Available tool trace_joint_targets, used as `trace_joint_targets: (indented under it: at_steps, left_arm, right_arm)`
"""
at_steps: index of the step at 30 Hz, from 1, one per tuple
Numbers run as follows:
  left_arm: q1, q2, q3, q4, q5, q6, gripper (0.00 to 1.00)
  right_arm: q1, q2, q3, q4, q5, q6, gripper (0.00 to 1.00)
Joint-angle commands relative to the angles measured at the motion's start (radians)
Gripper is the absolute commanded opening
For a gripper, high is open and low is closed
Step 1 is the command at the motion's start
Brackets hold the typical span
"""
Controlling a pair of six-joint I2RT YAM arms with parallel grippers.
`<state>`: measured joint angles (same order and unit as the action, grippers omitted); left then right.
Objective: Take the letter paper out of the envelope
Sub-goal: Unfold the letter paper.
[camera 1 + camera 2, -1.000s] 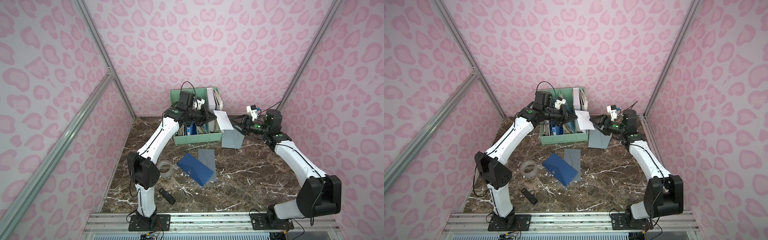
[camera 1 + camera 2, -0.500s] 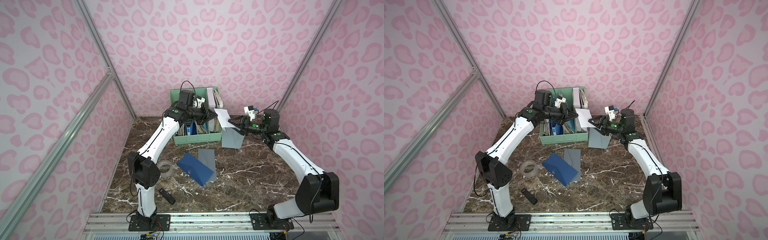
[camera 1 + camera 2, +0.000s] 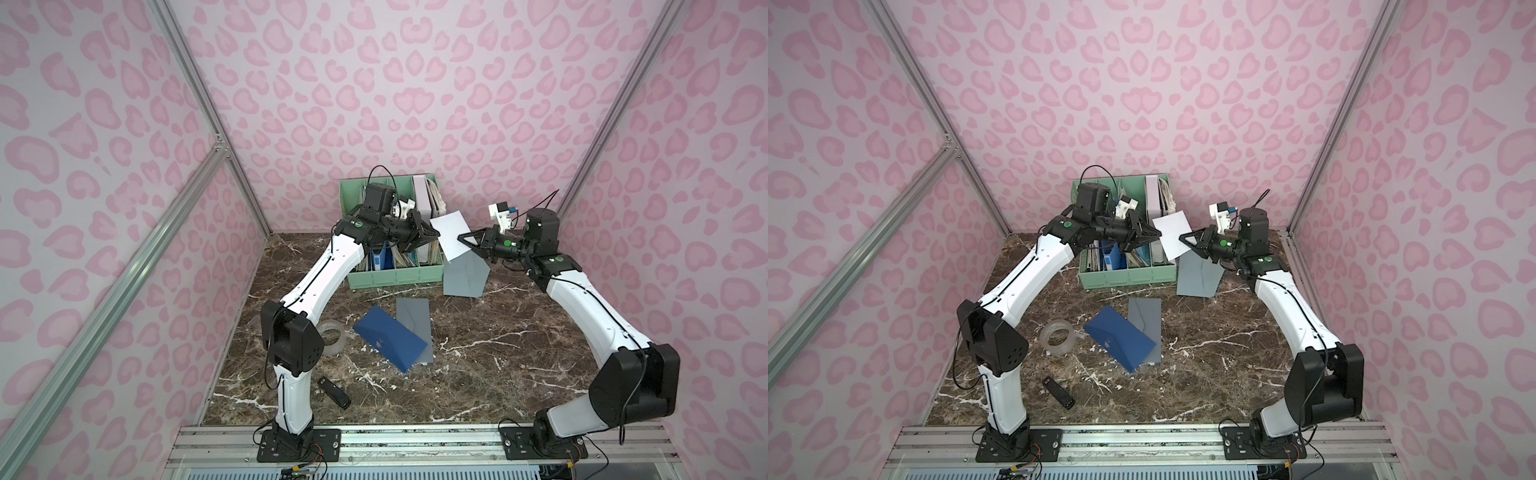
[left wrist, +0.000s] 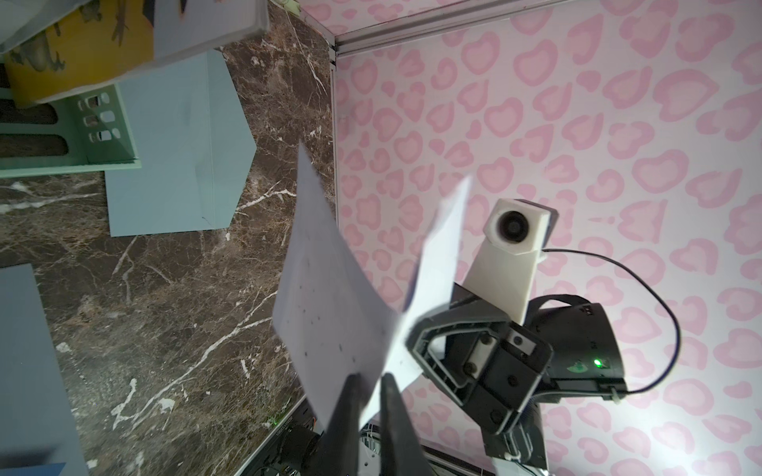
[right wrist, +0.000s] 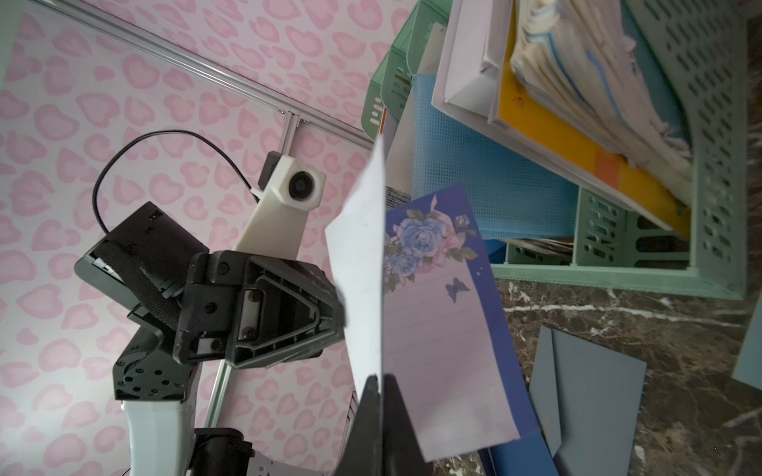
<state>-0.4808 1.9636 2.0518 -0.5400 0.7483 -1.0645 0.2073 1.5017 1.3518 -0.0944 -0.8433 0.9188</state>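
The white letter paper hangs in the air at the back of the table, fully outside the grey-blue envelope, which lies on the table beside the green rack below it. My right gripper is shut on the paper's right edge; the right wrist view shows the paper's flower-printed face. My left gripper is at the paper's left edge, its jaws slightly apart with the paper between them. The envelope lies apart from both grippers.
A green file rack full of folders stands at the back centre. A dark blue envelope lies over a flat grey envelope mid-table. A clear tape roll and a black stick lie near the left arm's base.
My right gripper has moved in and shut on the paper's right edge. The paper has risen a little above the envelope. My left gripper's jaws have parted slightly.
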Motion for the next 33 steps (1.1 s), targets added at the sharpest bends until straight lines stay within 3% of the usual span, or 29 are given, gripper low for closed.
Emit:
trace_joint_targets:
  at_steps: [1, 4, 7, 12, 14, 17, 22, 26, 28, 33]
  left_arm:
    - [0.009, -0.013, 0.007, -0.070, -0.039, 0.035, 0.50]
    - [0.023, -0.027, 0.030, -0.121, -0.070, 0.049, 0.59]
    - [0.027, -0.022, 0.085, -0.164, -0.086, 0.043, 0.66]
    - [0.039, 0.016, 0.194, -0.276, -0.099, -0.007, 0.70]
    - [0.057, 0.018, 0.215, -0.342, -0.118, -0.018, 0.71]
    - [0.088, 0.031, 0.247, -0.438, -0.100, -0.014, 0.72]
    - [0.110, 0.102, 0.384, -0.681, -0.086, 0.126, 0.78]
    - [0.102, 0.096, 0.331, -0.609, -0.026, 0.094, 0.81]
    - [0.096, 0.089, 0.318, -0.593, -0.017, 0.089, 0.89]
    - [0.094, 0.061, 0.253, -0.550, -0.011, 0.097, 0.91]
  right_arm:
    - [0.010, -0.016, 0.100, -0.228, 0.189, -0.253, 0.00]
    - [0.075, -0.029, 0.179, -0.392, 0.409, -0.470, 0.00]
    - [0.215, -0.051, 0.189, -0.447, 0.709, -0.661, 0.00]
    - [0.467, -0.171, -0.054, -0.208, 1.187, -0.969, 0.00]
    - [0.514, -0.239, -0.171, -0.052, 1.269, -1.076, 0.00]
    - [0.549, -0.300, -0.273, 0.097, 1.297, -1.215, 0.00]
    - [0.569, -0.321, -0.319, 0.156, 1.246, -1.346, 0.00]
    - [0.592, -0.331, -0.350, 0.189, 1.230, -1.418, 0.00]
    - [0.598, -0.328, -0.350, 0.193, 1.234, -1.430, 0.00]
    - [0.613, -0.326, -0.347, 0.171, 1.167, -1.453, 0.00]
